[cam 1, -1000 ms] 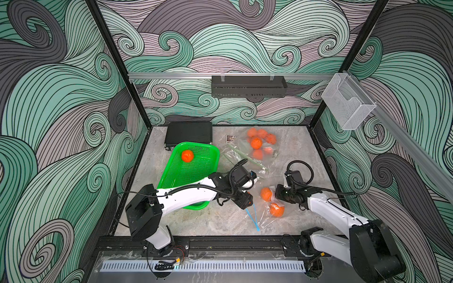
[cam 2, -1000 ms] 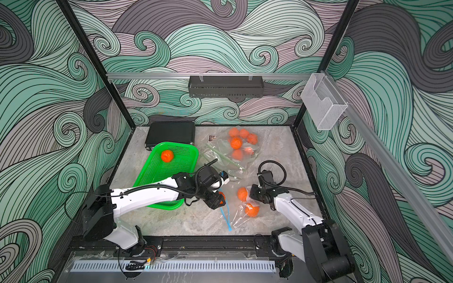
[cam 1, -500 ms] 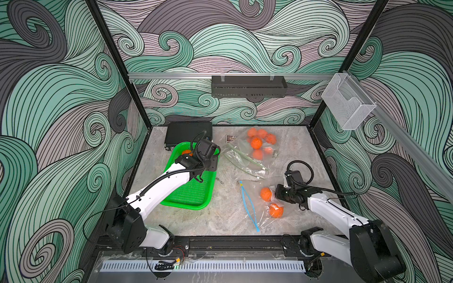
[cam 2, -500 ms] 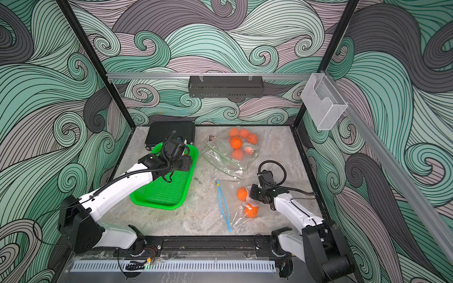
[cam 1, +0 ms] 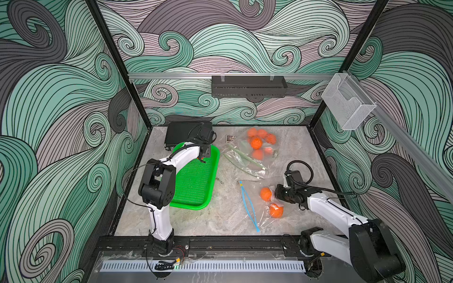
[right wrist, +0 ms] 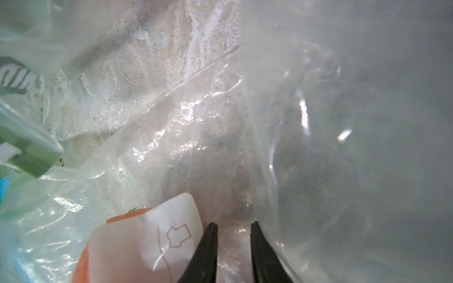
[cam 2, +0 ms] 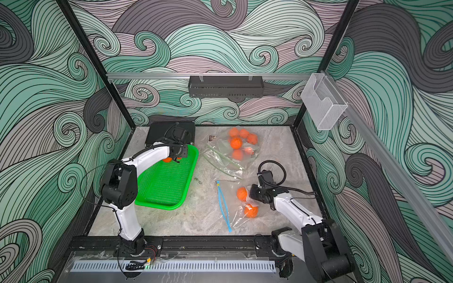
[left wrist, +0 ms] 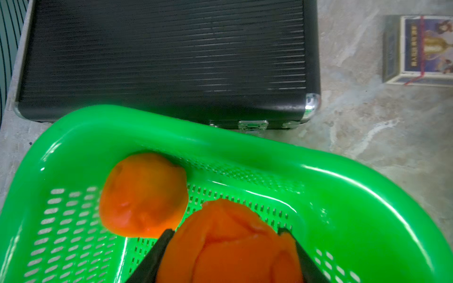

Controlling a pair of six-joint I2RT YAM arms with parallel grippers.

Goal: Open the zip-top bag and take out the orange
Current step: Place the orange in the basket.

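Observation:
My left gripper (left wrist: 225, 231) is shut on an orange (left wrist: 228, 250) and holds it over the far end of the green basket (left wrist: 171, 129). A second orange (left wrist: 143, 194) lies in the basket beside it. In both top views that gripper (cam 1: 203, 160) (cam 2: 175, 160) hangs over the basket (cam 1: 196, 203). The clear zip-top bag (cam 1: 263, 218) with a blue zip strip (cam 1: 247, 203) lies at the front right, two oranges (cam 1: 265, 194) (cam 1: 276, 211) inside. My right gripper (cam 1: 277, 196) (right wrist: 234, 224) rests part open at the bag's right side.
A black case (cam 1: 179, 133) stands at the back left behind the basket. Another clear bag with several oranges (cam 1: 259, 144) lies at the back centre, its empty mouth end with a green zip strip towards the front. A small printed box (cam 1: 231, 138) sits beside the bag.
My left arm has swung from the bag's mouth at the front centre to the basket's far end, carrying an orange. The right arm has stayed still on the bag.

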